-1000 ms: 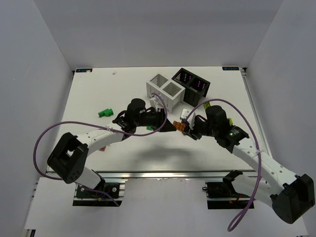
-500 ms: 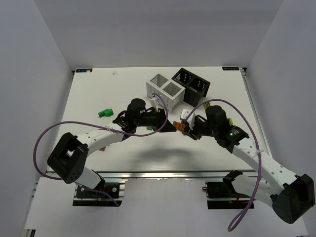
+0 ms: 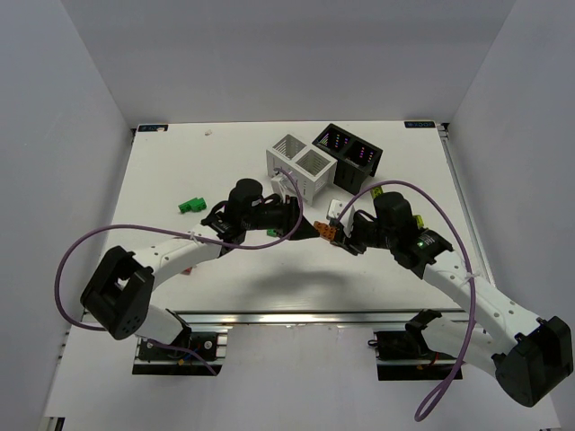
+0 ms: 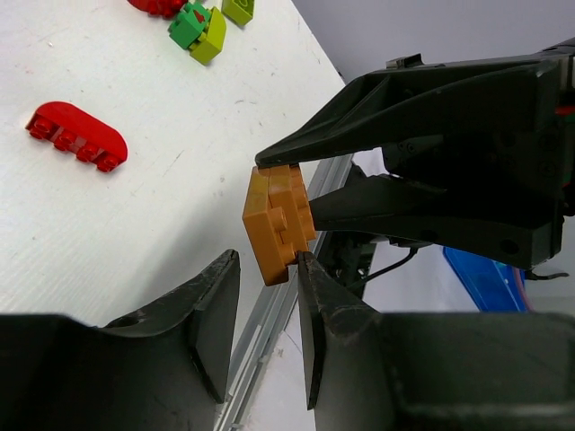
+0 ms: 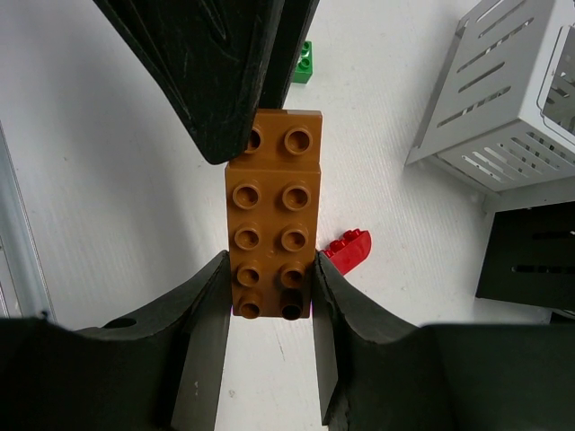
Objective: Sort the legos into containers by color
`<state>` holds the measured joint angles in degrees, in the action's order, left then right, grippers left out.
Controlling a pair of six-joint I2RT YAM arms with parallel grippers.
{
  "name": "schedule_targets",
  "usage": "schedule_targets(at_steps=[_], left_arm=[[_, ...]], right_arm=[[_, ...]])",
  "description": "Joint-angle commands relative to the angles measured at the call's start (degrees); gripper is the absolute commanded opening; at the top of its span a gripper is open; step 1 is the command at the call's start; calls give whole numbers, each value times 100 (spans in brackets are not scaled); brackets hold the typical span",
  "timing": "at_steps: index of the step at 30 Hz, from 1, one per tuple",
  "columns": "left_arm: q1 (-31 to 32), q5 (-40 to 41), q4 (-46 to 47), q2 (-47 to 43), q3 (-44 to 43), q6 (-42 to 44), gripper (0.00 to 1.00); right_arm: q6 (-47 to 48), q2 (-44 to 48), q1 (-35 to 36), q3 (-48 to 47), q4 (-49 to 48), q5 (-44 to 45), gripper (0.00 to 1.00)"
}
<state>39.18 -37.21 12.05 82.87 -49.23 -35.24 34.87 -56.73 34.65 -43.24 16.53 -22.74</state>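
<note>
Two joined orange-brown bricks (image 5: 274, 206) clamped in right gripper (image 5: 269, 287), left gripper (image 4: 267, 265) astride their far end, grip there unclear

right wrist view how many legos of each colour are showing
orange-brown lego brick: 2
red curved lego: 1
green lego brick: 1
total: 4

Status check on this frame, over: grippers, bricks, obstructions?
Right gripper shut on two joined orange bricks. Left gripper straddles their far end, grip unclear. Bricks held off table, near white bin; nothing blocking.
</note>
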Motion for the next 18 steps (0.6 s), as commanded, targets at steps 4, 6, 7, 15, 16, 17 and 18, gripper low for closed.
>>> schedule_targets(at_steps=[4,6,7,15,16,17,18], left_arm=[[20,162,-98,-324,-201,211,42],[20,161,-115,-307,-218,220,42],[20,162,-116,-307,-218,228,42],[20,126,-116,-289,-218,229,41],[20,126,-116,-289,-227,229,41],[20,118,-107,-280,-227,229,40],[20,118,-115,-280,-218,229,39]], right_arm=[[64,-5,41,18,-36,-195,0],[90,4,41,9,-10,-231,0],[107,4,41,18,-10,-265,0],[213,4,94,0,104,-406,0],[222,4,94,0,104,-415,0],[230,-5,103,9,113,-424,0],[239,-5,112,0,122,-433,0]])
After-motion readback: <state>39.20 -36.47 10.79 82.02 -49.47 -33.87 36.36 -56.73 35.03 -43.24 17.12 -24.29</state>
